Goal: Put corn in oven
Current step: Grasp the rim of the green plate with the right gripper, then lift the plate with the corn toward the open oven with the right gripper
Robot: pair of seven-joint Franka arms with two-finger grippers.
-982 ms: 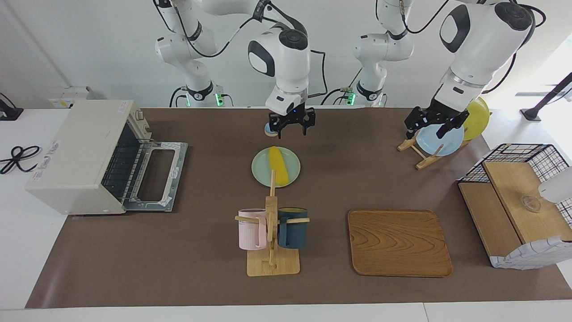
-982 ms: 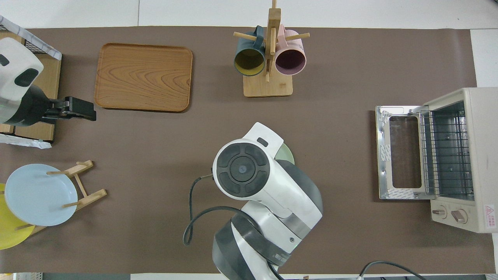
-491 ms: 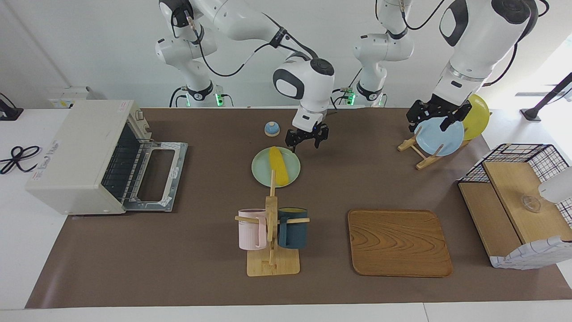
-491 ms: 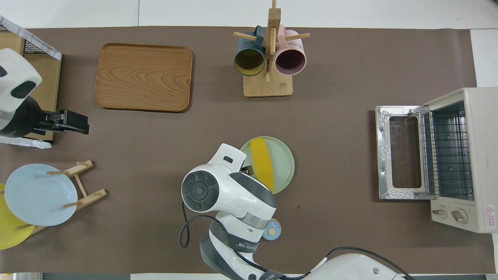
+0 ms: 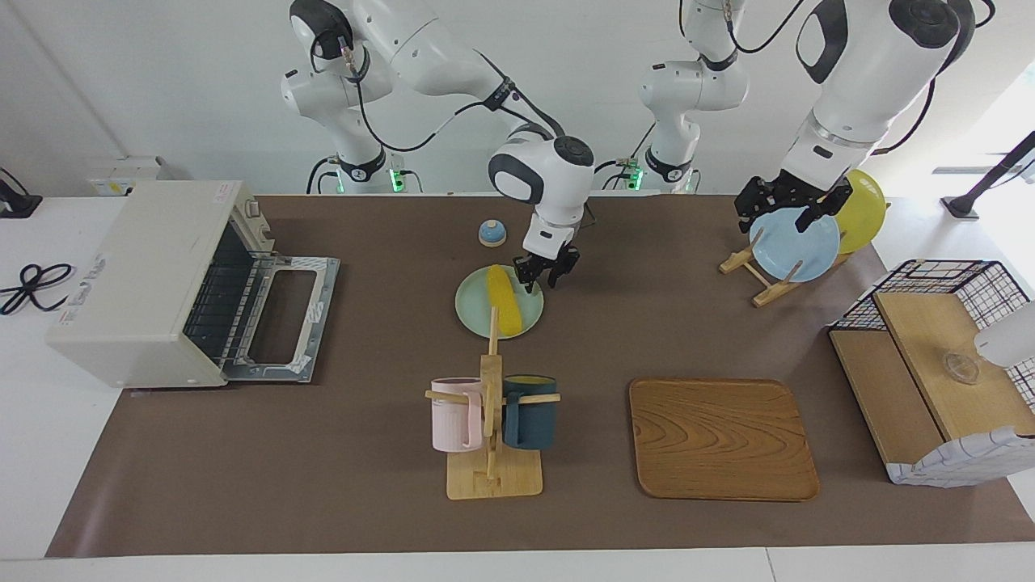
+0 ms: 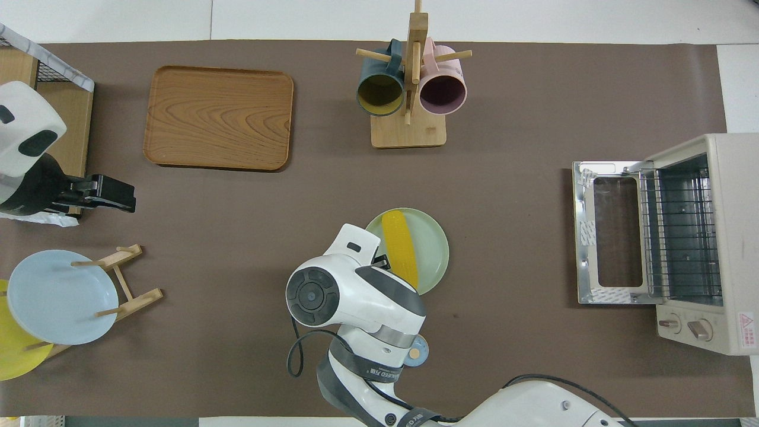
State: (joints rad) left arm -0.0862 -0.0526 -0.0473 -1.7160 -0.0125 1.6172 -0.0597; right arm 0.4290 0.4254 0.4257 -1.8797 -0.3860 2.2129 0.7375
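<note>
The yellow corn (image 5: 502, 300) (image 6: 399, 251) lies on a pale green plate (image 5: 473, 308) (image 6: 431, 249) in the middle of the table. My right gripper (image 5: 545, 276) hangs low over the plate's rim, beside the corn on the side toward the left arm's end, apart from it. In the overhead view its own wrist hides it. The cream oven (image 5: 137, 279) (image 6: 705, 237) stands at the right arm's end with its door (image 5: 279, 315) dropped flat and the wire rack bare. My left gripper (image 5: 788, 212) (image 6: 109, 194) waits open above the plate rack.
A small blue bell (image 5: 492, 233) sits nearer the robots than the plate. A mug tree (image 5: 492, 412) with two mugs, a wooden tray (image 5: 722, 438), a rack with a blue plate (image 5: 796, 246) and a yellow plate (image 5: 862, 202), and a basket shelf (image 5: 938, 380) stand around.
The right arm came down to the plate's rim beside the corn. The left gripper shifted a little over the blue plate.
</note>
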